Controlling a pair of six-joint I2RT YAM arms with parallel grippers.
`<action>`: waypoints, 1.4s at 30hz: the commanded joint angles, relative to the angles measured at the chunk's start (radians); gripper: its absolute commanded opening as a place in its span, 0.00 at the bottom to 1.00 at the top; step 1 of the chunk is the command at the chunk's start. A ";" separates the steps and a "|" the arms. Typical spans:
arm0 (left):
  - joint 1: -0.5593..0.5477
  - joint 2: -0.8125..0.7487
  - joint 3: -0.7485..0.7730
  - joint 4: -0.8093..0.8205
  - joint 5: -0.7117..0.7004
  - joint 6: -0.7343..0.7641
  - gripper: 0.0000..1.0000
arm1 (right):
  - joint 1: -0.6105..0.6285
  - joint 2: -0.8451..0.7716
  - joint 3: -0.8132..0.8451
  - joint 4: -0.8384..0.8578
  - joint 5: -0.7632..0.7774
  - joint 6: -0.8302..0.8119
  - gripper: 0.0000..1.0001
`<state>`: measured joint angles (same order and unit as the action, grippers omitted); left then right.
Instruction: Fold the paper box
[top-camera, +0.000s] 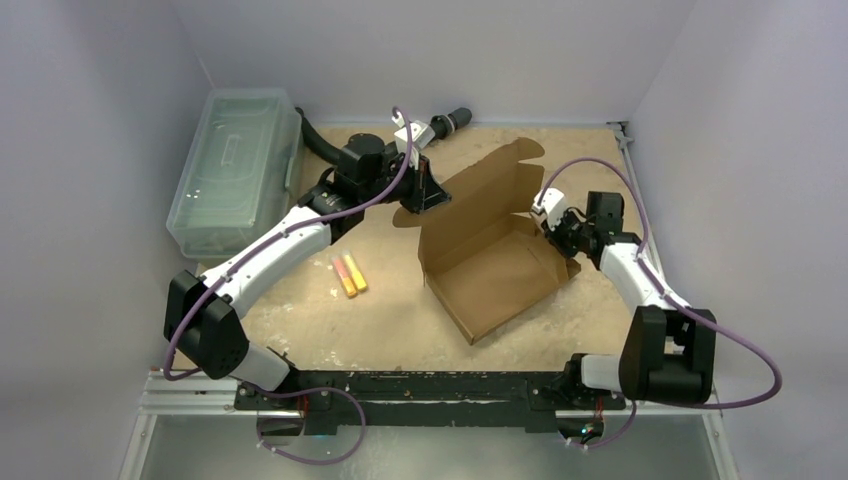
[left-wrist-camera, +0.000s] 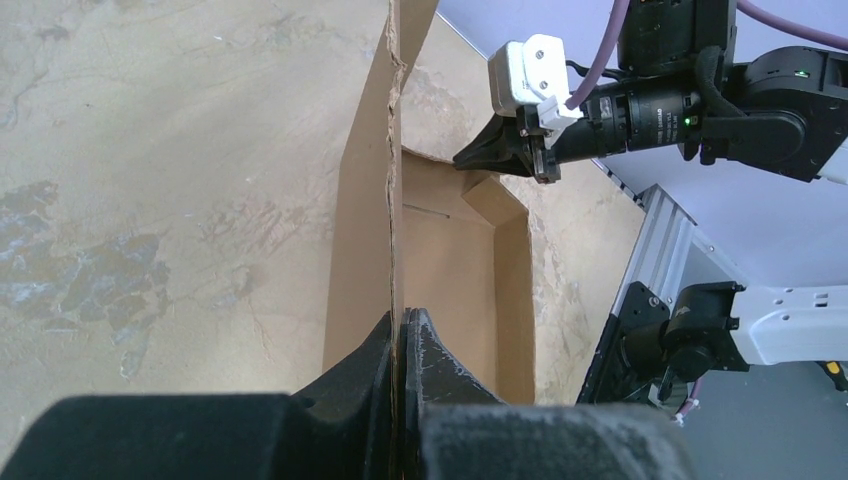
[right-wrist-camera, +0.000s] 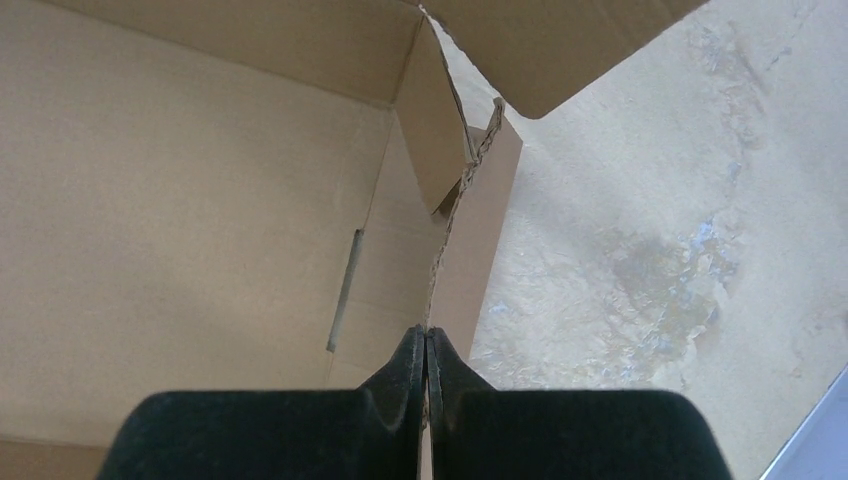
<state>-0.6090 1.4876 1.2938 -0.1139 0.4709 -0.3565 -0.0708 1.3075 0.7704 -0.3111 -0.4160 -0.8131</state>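
Note:
The brown cardboard paper box (top-camera: 495, 272) stands half-formed in the middle of the table, walls raised and its lid flap (top-camera: 497, 168) leaning back. My left gripper (top-camera: 428, 196) is shut on the left edge of the lid flap; in the left wrist view the flap's edge (left-wrist-camera: 394, 200) runs up from between the closed fingers (left-wrist-camera: 402, 335). My right gripper (top-camera: 553, 225) is shut on the right side wall; in the right wrist view that wall's torn edge (right-wrist-camera: 455, 210) rises from the closed fingertips (right-wrist-camera: 427, 340), with the box floor (right-wrist-camera: 180, 220) to the left.
A clear plastic lidded bin (top-camera: 236, 167) sits at the back left. Two small orange-yellow sticks (top-camera: 349, 274) lie on the table left of the box. A black cylinder (top-camera: 450, 122) lies at the back edge. The table's metal rail (top-camera: 624, 140) runs along the front edge.

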 joint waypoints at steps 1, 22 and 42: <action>0.005 -0.016 0.011 0.057 -0.021 0.002 0.00 | 0.019 -0.028 0.005 -0.017 0.027 -0.033 0.00; 0.006 0.069 0.113 -0.032 0.080 0.085 0.00 | 0.145 -0.139 -0.025 -0.024 0.121 -0.086 0.00; 0.005 0.070 0.140 0.019 0.198 0.009 0.00 | 0.383 -0.097 -0.046 0.037 0.288 -0.045 0.00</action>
<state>-0.6086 1.5845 1.4048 -0.1692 0.6163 -0.3149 0.2844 1.2072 0.7525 -0.3244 -0.2016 -0.8822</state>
